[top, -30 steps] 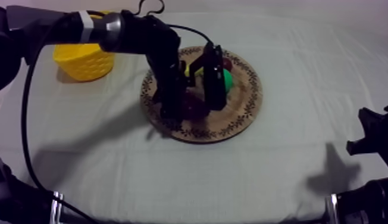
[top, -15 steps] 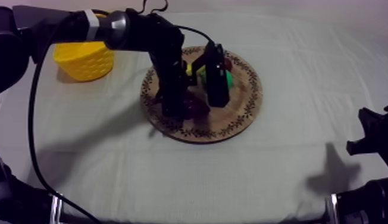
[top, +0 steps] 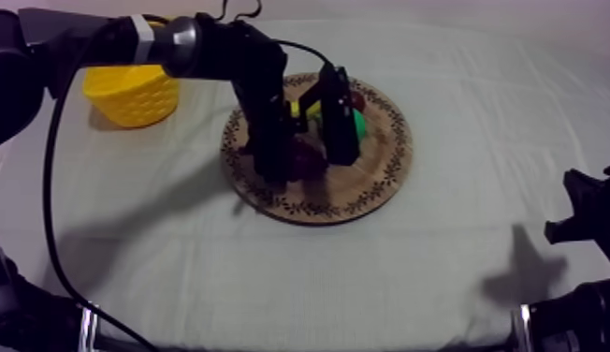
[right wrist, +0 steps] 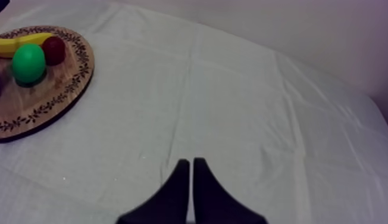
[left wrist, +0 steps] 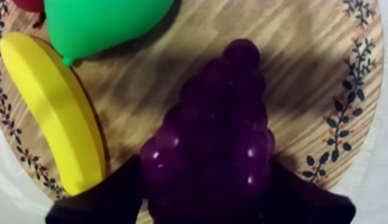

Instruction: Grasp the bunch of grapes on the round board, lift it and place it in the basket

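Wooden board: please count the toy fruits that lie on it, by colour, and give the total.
Yellow, banana: 1
Green, pear: 1
Purple, bunch of grapes: 1
Red, small red fruit: 1
Total on the wooden board: 4

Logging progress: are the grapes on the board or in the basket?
On: purple bunch of grapes lies on the round wooden board, left gripper around it.

Top view: left arm hides most of bunch of grapes, banana, pear. Left wrist view: small red fruit, pear clipped at edge.
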You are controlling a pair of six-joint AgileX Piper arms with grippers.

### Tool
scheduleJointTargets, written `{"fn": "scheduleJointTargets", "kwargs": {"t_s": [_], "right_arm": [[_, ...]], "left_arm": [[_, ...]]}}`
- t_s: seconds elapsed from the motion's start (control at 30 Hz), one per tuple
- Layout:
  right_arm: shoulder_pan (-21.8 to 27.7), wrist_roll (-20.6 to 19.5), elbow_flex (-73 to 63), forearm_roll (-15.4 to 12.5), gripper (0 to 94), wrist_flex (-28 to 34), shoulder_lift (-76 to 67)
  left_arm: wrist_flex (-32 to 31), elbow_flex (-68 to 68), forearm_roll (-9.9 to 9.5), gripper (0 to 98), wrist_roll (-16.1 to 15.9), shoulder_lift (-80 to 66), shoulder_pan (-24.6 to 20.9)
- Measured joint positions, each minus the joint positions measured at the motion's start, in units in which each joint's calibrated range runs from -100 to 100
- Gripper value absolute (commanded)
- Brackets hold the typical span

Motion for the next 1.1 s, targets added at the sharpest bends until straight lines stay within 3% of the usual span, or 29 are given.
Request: {"fn": "scheduleJointTargets", "kwargs": {"t_s": [0.73,1.1], "right_arm": [[0.0,0.0,0.0,0.0,0.3,0.0,0.0],[0.0,0.0,0.0,0.0,0.3,0.0,0.0]], "left_arm": [[-6.0,10.5,-0.20,55.4,2.7,-12.1,1.3],[-7.5,20.7,-0.37,56.9,6.4,-27.7,2.2]]}}
